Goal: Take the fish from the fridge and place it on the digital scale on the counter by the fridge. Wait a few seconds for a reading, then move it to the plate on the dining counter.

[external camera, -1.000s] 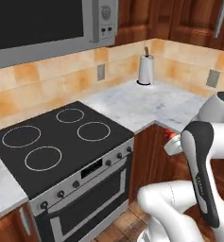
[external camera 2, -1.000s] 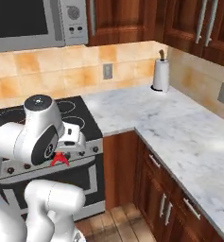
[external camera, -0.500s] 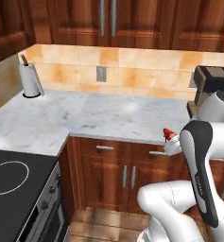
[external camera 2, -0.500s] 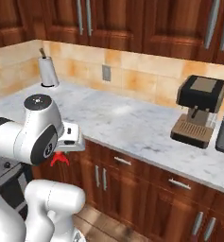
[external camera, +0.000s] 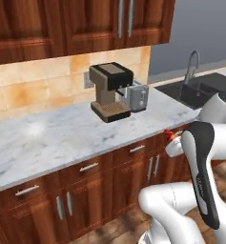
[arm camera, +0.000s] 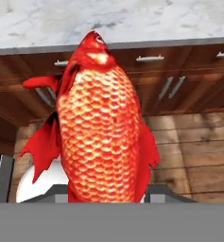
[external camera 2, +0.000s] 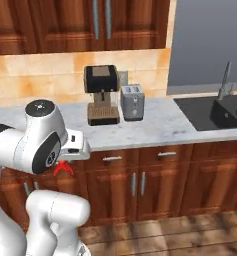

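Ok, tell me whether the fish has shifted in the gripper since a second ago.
No. The fish hangs under the gripper beside the white arm as before; the scenery changed because the base drove.

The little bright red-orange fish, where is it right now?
The bright red-orange fish is held in the gripper, below the marble counter edge before the wood cabinets, left of the brown coffee machine in the right base view.

I stand in a home kitchen: a marble counter (external camera: 62, 136) over reddish-brown wood cabinets (external camera 2: 140, 182), matching wall cupboards (external camera: 76, 24), a tan tiled backsplash (external camera: 33, 86), a coffee machine (external camera 2: 101, 95), a toaster (external camera 2: 132, 102) and a dark sink (external camera 2: 215, 112) with faucet (external camera 2: 224, 80).
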Available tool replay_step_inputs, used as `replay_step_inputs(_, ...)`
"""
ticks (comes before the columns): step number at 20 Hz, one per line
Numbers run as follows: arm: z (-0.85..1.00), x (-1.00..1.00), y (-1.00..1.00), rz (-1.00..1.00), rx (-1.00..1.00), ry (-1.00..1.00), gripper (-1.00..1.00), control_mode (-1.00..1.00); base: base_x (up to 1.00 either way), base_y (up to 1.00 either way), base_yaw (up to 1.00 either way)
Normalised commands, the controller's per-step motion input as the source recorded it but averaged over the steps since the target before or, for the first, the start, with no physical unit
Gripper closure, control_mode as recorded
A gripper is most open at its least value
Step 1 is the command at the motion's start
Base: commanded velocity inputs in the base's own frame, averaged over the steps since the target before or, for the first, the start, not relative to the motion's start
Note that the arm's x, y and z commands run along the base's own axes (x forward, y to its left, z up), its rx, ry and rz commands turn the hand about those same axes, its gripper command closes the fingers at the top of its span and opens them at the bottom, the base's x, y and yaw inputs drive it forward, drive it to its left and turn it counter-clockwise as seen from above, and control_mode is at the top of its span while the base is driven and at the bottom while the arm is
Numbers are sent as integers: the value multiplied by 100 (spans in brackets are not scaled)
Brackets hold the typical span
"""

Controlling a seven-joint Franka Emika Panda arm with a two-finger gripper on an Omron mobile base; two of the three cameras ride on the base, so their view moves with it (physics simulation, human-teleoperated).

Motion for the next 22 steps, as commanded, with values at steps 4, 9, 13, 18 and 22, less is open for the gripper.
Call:
replay_step_inputs(4, 0, 0, 0, 0, 0, 0, 100, 100, 0, 0, -100)
replay_step_inputs(9, 0, 0, 0, 0, 0, 0, 100, 100, 0, 0, -100)
replay_step_inputs(13, 0, 0, 0, 0, 0, 0, 100, 100, 0, 0, -100)
replay_step_inputs(18, 0, 0, 0, 0, 0, 0, 100, 100, 0, 0, -100)
replay_step_inputs(22, 0, 0, 0, 0, 0, 0, 100, 100, 0, 0, -100)
